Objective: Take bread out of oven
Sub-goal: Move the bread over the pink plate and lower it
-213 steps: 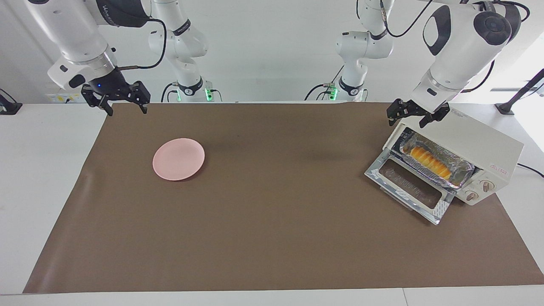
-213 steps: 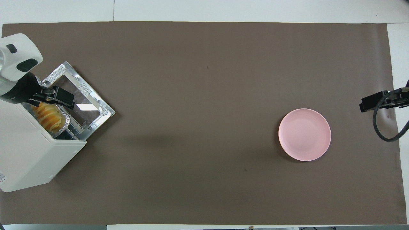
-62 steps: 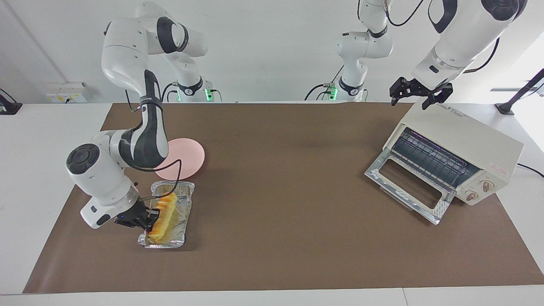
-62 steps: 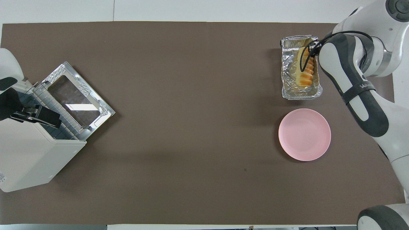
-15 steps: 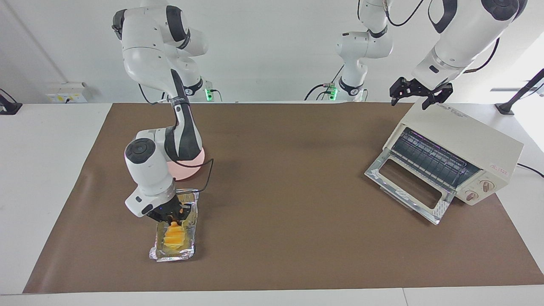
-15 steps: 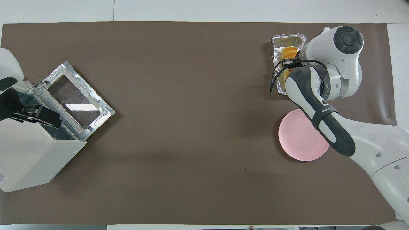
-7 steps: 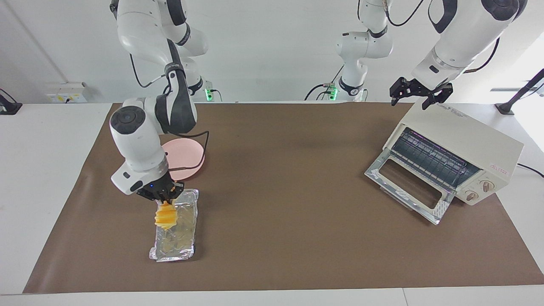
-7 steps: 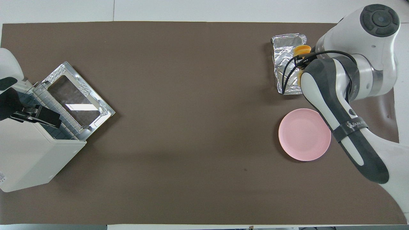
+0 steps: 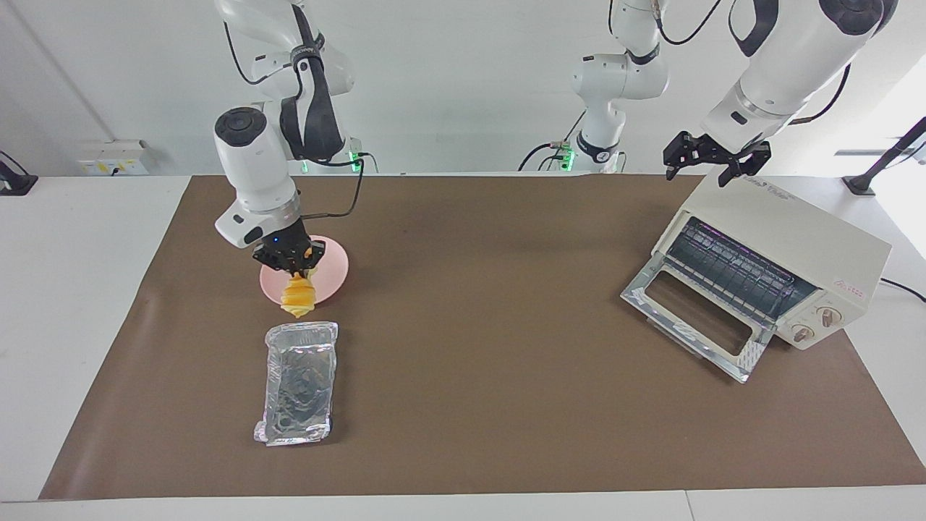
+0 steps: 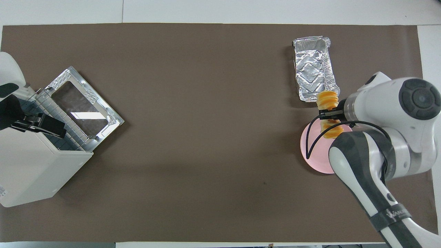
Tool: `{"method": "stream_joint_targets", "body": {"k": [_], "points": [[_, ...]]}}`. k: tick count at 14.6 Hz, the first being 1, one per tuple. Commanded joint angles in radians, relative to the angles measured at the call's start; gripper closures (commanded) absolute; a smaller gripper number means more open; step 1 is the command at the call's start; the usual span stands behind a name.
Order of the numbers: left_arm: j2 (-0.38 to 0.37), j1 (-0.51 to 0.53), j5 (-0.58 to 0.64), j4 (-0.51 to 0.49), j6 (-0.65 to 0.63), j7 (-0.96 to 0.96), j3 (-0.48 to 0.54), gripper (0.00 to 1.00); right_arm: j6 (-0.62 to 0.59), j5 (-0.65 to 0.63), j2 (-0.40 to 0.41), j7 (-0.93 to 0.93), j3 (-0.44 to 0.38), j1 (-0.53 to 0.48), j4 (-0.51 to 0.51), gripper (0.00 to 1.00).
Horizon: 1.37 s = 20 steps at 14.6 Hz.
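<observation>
Start at the robots' end of the worktop [image 9: 470, 434]; the left gripper [image 9: 716, 168] waits in the air over the top of the oven [image 9: 788, 239], its jaws spread apart and holding nothing; you will find the oven at the left arm's end of the worktop, its drop-down door [image 9: 698, 318] lying open and flat and its wire rack [image 9: 734, 271] bare. At the right arm's end, observe the pink plate [image 9: 329, 271] resting on the brown mat [image 9: 470, 362]; the right gripper [image 9: 293, 266] hangs over this plate, its jaws closed on the middle of the bread [image 9: 298, 297]; the loaf sticks out on both sides of the jaws, clear of the plate and clear of the oven. In the overhead view the bread [image 10: 327, 101] appears over the plate's edge that faces the foil tray. Farther from the robots than the plate, note the foil tray [image 9: 296, 383] lying on the mat, near the plate but apart from it, with nothing inside it.
</observation>
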Motion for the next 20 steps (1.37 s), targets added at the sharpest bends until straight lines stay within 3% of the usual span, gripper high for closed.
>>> {"method": "stream_joint_targets", "body": {"k": [1,6,10,11,12,16,20], "points": [[-0.013,0.015,-0.010,-0.005,0.007,-0.006,-0.008,0.00,0.225,0.015,-0.139,0.015,0.006,-0.009,-0.294,1.00],[-0.013,0.015,-0.010,-0.005,0.007,-0.006,-0.008,0.00,0.389,0.015,-0.133,0.007,0.005,-0.011,-0.416,1.00],[-0.013,0.015,-0.010,-0.006,0.007,-0.006,-0.008,0.00,0.391,0.015,-0.127,0.007,0.005,-0.011,-0.416,1.00],[-0.013,0.015,-0.010,-0.005,0.007,-0.006,-0.008,0.00,0.391,0.015,-0.127,0.007,0.005,-0.014,-0.416,0.82],[-0.013,0.015,-0.010,-0.005,0.007,-0.006,-0.008,0.00,0.391,0.015,-0.127,0.007,0.006,-0.018,-0.414,0.02],[-0.013,0.015,-0.010,-0.006,0.007,-0.006,-0.010,0.00,0.304,0.015,-0.126,0.002,0.005,-0.020,-0.350,0.00],[-0.013,0.015,-0.010,-0.005,0.007,-0.006,-0.008,0.00,-0.203,0.017,-0.118,0.002,0.005,-0.020,0.014,0.00]]}}
